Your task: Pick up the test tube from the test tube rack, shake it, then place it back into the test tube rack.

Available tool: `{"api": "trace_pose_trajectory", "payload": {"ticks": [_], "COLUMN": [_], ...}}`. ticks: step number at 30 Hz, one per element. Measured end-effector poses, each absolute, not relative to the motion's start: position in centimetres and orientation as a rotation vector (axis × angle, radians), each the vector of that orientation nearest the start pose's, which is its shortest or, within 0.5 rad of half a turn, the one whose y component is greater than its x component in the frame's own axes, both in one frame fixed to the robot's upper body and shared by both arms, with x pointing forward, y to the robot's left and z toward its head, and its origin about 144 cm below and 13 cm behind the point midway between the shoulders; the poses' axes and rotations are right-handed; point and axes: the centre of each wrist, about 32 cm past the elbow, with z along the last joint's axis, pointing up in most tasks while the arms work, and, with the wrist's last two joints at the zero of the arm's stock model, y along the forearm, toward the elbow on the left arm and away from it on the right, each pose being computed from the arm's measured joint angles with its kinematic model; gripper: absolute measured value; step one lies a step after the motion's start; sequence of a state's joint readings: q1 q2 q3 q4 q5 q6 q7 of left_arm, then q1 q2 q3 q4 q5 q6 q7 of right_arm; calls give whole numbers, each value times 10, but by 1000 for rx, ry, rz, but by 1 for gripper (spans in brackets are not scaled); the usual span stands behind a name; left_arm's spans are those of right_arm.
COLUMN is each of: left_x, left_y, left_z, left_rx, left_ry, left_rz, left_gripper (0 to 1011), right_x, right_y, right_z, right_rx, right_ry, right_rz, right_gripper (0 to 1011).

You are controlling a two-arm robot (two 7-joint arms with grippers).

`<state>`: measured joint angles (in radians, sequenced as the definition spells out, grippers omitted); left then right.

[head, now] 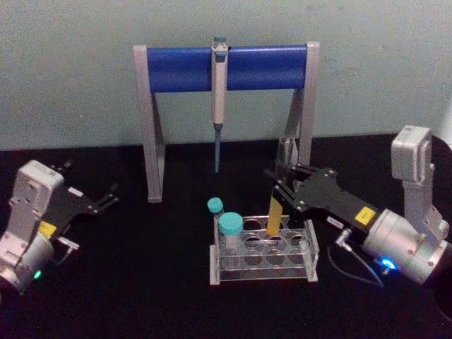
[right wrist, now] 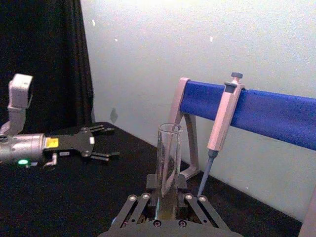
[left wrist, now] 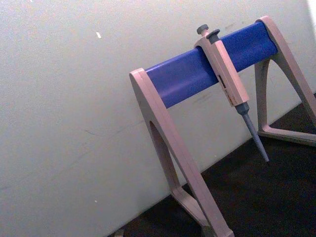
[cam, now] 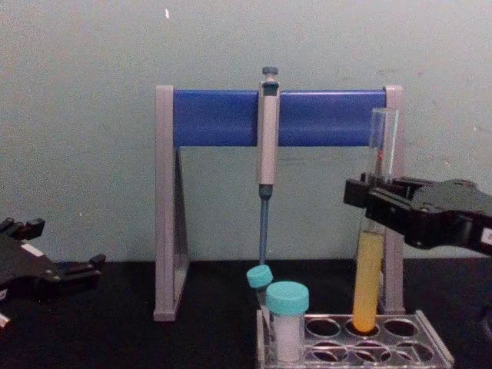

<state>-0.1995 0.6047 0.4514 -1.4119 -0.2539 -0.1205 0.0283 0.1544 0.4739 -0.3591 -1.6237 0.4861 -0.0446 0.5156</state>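
The test tube is a tall clear glass tube with yellow-orange liquid in its lower part. It leans slightly, and its bottom hangs just over the back row of the clear test tube rack. In the head view the test tube rises from just over the test tube rack towards my right gripper. That right gripper is shut on the glass above the liquid, and the open rim of the test tube stands above its fingers. My left gripper rests open at the far left, apart from the rack.
Two teal-capped vials stand in the rack's left end. Behind the rack a grey-and-blue pipette stand carries a hanging pipette close to the wall. A black tabletop lies around the rack.
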Motion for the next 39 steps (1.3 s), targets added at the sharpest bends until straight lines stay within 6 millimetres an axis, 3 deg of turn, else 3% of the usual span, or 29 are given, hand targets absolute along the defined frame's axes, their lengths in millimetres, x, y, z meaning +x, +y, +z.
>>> {"api": "trace_pose_trajectory", "payload": {"ticks": [12, 39], "left_x": [489, 489], "left_y": [310, 310], "left_z": [1140, 1140], "left_rx": [304, 304], "left_ry": [-285, -285], "left_rz": [1248, 1248], "left_gripper": [1010, 1010], "right_x": [511, 514], "right_y": [-246, -249], "right_z": [1182, 1185], "right_rx": [74, 67], "right_ry": [-85, -98], "right_rz": [-753, -817], "right_gripper": [232, 232]}}
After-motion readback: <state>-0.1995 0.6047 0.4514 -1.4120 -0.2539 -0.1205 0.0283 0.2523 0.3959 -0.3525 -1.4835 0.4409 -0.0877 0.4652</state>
